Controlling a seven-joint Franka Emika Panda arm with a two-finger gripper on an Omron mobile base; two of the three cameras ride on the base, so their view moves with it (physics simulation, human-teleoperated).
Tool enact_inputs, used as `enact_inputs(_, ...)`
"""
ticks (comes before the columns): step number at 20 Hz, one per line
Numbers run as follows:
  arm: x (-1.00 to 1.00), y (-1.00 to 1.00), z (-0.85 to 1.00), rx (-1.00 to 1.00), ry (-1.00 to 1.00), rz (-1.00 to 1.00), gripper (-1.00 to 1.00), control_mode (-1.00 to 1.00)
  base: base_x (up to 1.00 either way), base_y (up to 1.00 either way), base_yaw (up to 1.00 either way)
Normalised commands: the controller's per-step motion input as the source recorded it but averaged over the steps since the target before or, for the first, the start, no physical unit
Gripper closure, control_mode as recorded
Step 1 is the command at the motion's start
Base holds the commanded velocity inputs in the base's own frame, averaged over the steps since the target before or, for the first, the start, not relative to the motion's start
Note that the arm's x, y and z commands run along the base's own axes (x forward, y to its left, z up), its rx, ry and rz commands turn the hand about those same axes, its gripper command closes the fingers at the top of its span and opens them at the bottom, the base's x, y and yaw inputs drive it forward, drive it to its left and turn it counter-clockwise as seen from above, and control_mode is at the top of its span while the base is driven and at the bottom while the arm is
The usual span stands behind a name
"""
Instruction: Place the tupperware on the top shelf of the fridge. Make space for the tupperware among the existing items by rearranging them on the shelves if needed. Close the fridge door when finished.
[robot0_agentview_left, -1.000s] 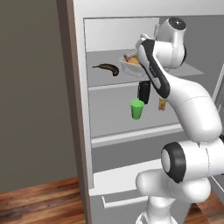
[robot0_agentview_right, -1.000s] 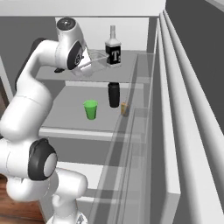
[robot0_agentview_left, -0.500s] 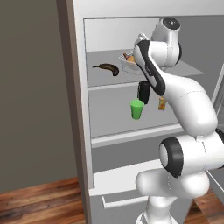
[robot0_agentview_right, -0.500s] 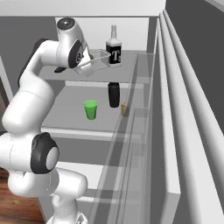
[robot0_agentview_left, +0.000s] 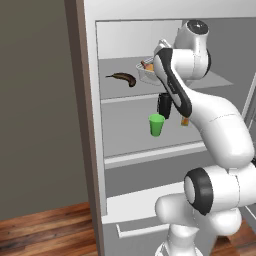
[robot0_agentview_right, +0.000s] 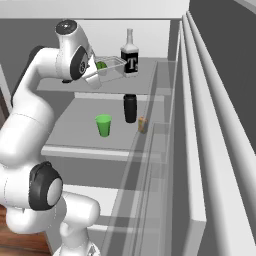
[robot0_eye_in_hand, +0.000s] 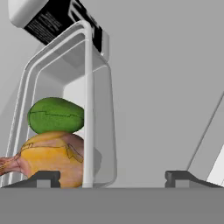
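Tupperware (robot0_eye_in_hand: 65, 131) lies directly ahead of the gripper (robot0_eye_in_hand: 113, 177) in your hand view, with green and orange-yellow food inside it. The 2 fingertips (robot0_eye_in_hand: 46, 177) stand wide apart. The near wall of the tupperware rises between them, closer to the left tip; you cannot tell whether either tip touches it, and nothing is clamped. The tupperware rests on the top shelf (robot0_agentview_right: 60, 85) of the fridge (robot0_agentview_left: 150, 10).

Behind the tupperware on the same shelf you see 1 dark bottle (robot0_agentview_right: 130, 55) with a clear neck, just beside its far end. In the left base view, the banana (robot0_agentview_left: 122, 78) lies on that shelf, apart from the tupperware.

On the shelf below, the green cup (robot0_agentview_right: 104, 125) stands toward the front. The black bottle (robot0_agentview_right: 130, 108) stands behind it, and the orange jar (robot0_agentview_right: 143, 125) stands near the bottle. The door (robot0_agentview_right: 220, 150) stands open.
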Motion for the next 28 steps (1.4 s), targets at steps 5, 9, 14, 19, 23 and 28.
enact_inputs(5, -0.98, 0.21, 0.00, -0.06, -0.13, 0.01, -1.00, -1.00, 0.00, 0.00, 0.00)
enact_inputs(9, -1.00, 0.19, -0.01, -0.09, -0.15, 0.01, -1.00, -1.00, 0.00, 0.00, 0.00)
enact_inputs(14, -1.00, 0.07, 0.00, -0.07, -0.05, 0.07, -1.00, -1.00, 0.00, 0.00, 0.00)
enact_inputs(19, -1.00, 0.00, 0.00, -0.09, 0.07, 0.19, -1.00, -1.00, 0.00, 0.00, 0.00)
enact_inputs(23, -1.00, 0.00, -0.04, -0.12, 0.20, 0.27, -1.00, -1.00, 0.00, 0.00, 0.00)
enact_inputs(28, -0.75, 0.00, -0.39, -0.16, 0.21, 0.22, -1.00, -1.00, 0.00, 0.00, 0.00)
